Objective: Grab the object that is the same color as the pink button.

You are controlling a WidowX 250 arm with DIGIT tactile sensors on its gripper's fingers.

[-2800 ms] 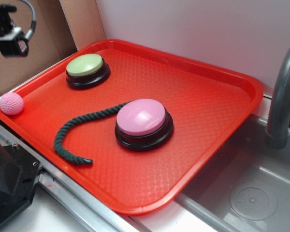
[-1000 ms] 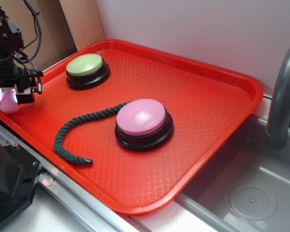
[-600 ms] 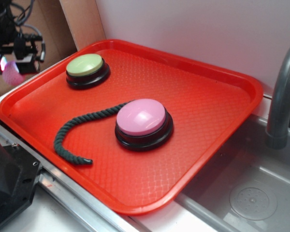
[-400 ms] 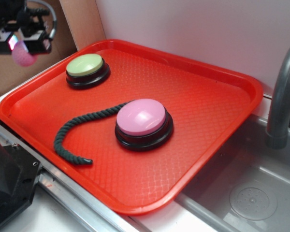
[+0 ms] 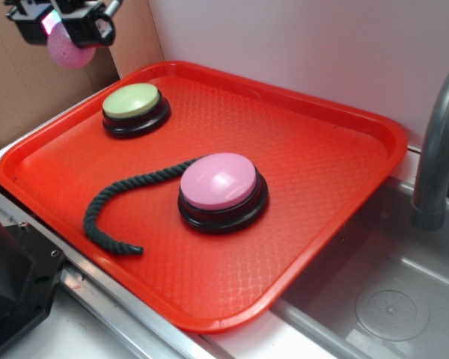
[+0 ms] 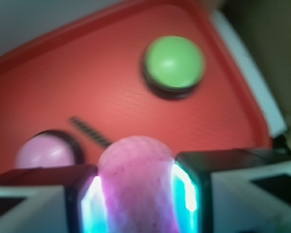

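My gripper [image 5: 63,26] is shut on the small pink crocheted ball [image 5: 69,49] and holds it high in the air, above and left of the tray's far left corner. In the wrist view the ball [image 6: 136,179] is squeezed between my two glowing fingers [image 6: 186,189], with the gripper [image 6: 136,194] around it. The pink button [image 5: 218,182], a glossy pink dome on a black base, stands in the middle of the red tray [image 5: 322,157]. It shows in the wrist view [image 6: 43,151] at the lower left.
A green-topped button [image 5: 133,102] with a black base stands at the tray's far left; it also shows in the wrist view [image 6: 174,63]. A dark green rope [image 5: 112,206] curls left of the pink button. A sink basin [image 5: 382,299] and grey faucet [image 5: 438,149] are at right. Cardboard [image 5: 30,82] stands behind.
My gripper came down on the ball beside the tray's left corner, shut on it and has lifted it up and to the right. The buttons and rope have not moved.
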